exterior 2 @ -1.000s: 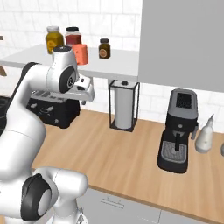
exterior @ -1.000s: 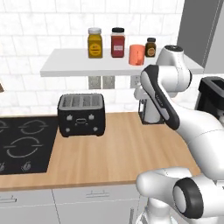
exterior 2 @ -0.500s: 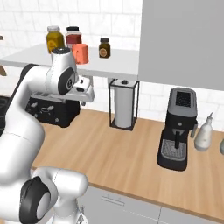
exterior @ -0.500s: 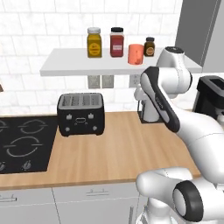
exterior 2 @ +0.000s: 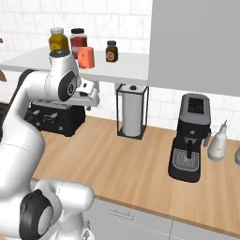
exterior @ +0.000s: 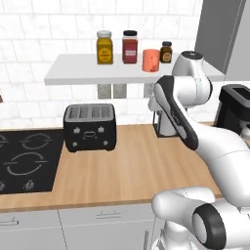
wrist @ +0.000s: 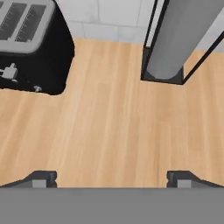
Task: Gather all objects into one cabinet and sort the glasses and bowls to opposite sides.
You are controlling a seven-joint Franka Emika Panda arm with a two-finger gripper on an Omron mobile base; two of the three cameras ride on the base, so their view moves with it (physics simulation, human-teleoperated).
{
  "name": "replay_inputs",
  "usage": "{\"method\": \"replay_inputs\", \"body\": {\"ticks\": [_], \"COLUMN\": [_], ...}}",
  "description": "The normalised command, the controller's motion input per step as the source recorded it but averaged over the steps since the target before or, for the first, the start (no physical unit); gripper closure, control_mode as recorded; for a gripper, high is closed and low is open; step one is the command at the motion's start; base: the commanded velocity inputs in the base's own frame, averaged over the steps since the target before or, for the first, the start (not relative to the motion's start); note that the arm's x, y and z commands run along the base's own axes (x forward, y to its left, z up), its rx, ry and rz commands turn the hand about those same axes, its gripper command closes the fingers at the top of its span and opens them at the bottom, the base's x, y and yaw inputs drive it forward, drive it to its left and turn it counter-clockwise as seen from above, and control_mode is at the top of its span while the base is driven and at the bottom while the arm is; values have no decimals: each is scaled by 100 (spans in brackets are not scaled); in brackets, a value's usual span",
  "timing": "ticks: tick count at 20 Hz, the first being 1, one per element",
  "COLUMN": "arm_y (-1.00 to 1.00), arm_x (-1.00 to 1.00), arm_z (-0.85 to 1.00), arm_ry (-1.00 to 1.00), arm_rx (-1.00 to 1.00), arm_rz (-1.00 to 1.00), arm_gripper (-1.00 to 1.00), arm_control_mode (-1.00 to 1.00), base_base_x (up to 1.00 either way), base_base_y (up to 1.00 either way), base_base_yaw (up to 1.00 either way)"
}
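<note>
Your arm climbs from the base, folds at a raised elbow and carries the hand high, the wrist turned so the hand looks straight down. In the hand view your gripper [wrist: 111, 177] stands wide open, one fingertip [wrist: 41, 178] at 8 o'clock and the other at 4 o'clock, nothing between them. In the right base view the hand juts toward 3 o'clock from the forearm.

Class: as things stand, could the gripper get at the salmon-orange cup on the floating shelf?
Probably yes: the open gripper faces the counter, but the cup stands at the shelf's front edge, nothing before it.
</note>
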Motion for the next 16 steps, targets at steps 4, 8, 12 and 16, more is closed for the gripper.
{"method": "replay_inputs", "body": {"ticks": [4, 8, 12, 16], "arm_y": [4, 0, 1, 1], "arm_x": [0, 0, 3, 0], "arm_z": [36, 48, 86, 97], "arm_ry": [-33, -23, -16, -5], "arm_rx": [-10, -2, 0, 0], "arm_rz": [1, 0, 0, 0], "arm_gripper": [-100, -100, -100, -100], "arm_control_mode": [-100, -100, -100, -100], "base_base_x": [0, 0, 0, 0], "base_base_y": [0, 0, 0, 0], "base_base_yaw": [0, 0, 0, 0]}}
